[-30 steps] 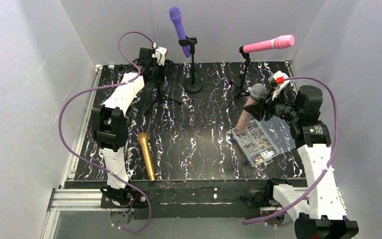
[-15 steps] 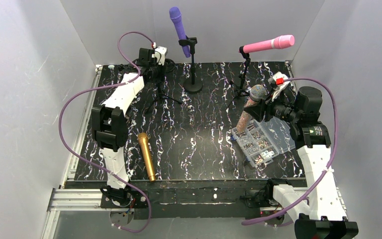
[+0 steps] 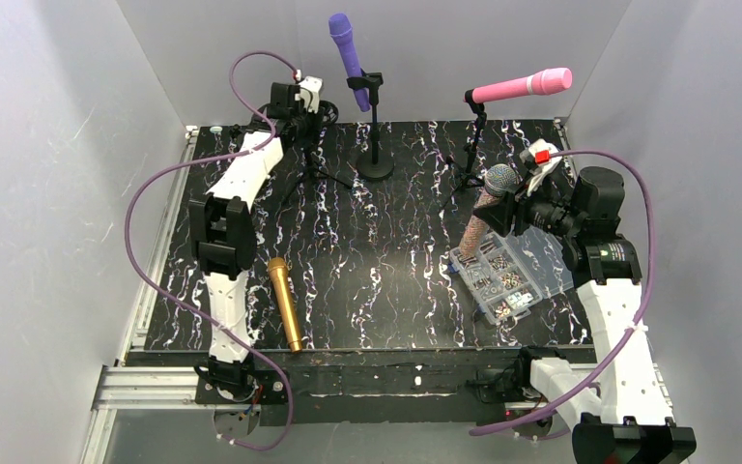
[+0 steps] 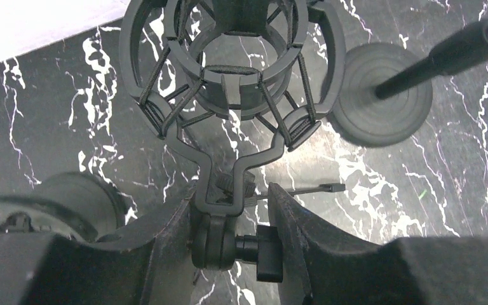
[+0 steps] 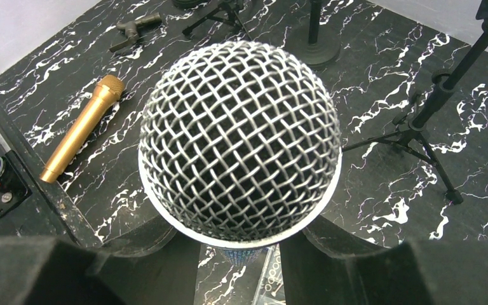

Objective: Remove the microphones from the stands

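Pincer states: both partly closed, each on a load. On the desk (image 3: 386,280), the stand (image 3: 309,166) occupies the far left. My left pincer (image 4: 229,244) clamps that stand's swivel joint (image 4: 211,238) under the shock mount (image 4: 232,70). At the right sits the parts box (image 3: 514,275). Over its far corner my right pincer (image 3: 504,209) grips the microphone (image 3: 483,215) just below the mesh head (image 5: 240,140), tilted, head up, well apart from the stand. One gold microphone (image 3: 285,304) lies flat beside my left arm (image 3: 220,232).
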